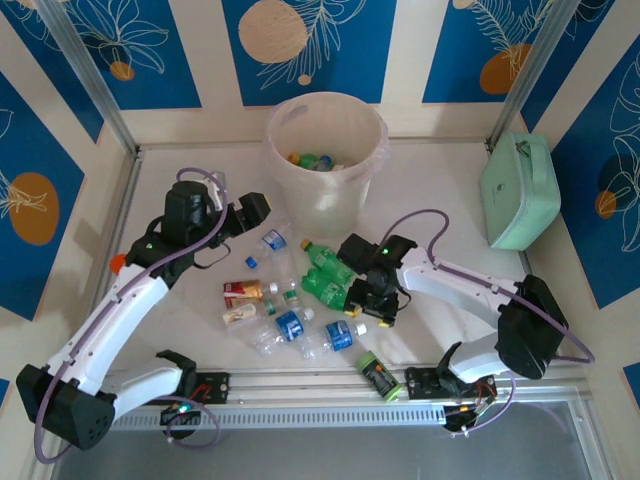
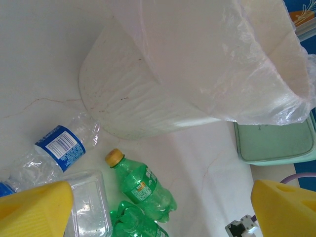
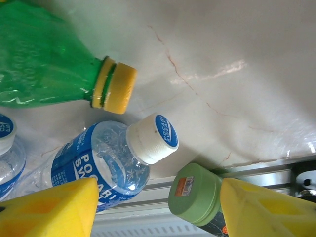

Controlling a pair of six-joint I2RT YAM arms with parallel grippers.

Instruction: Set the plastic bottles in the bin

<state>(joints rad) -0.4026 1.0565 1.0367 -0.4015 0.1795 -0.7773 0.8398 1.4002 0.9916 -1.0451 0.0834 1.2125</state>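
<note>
Left gripper [image 2: 160, 210] hangs wide open. The bin [image 2: 148, 98] stands just ahead of it, and a green bottle [image 2: 143, 187] and a clear blue-labelled bottle [image 2: 59, 148] lie beneath. Right gripper [image 3: 158, 210] has its jaws apart, near a white-capped bottle [image 3: 106, 163], with a green-capped cylinder [image 3: 195, 195] beside one finger.

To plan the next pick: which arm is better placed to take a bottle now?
Right, probably. The right claw is open and low over the table, with the blue-labelled bottle close before its fingers. The left claw, open too, is near the bin, and the green bottles look farther from it.
</note>
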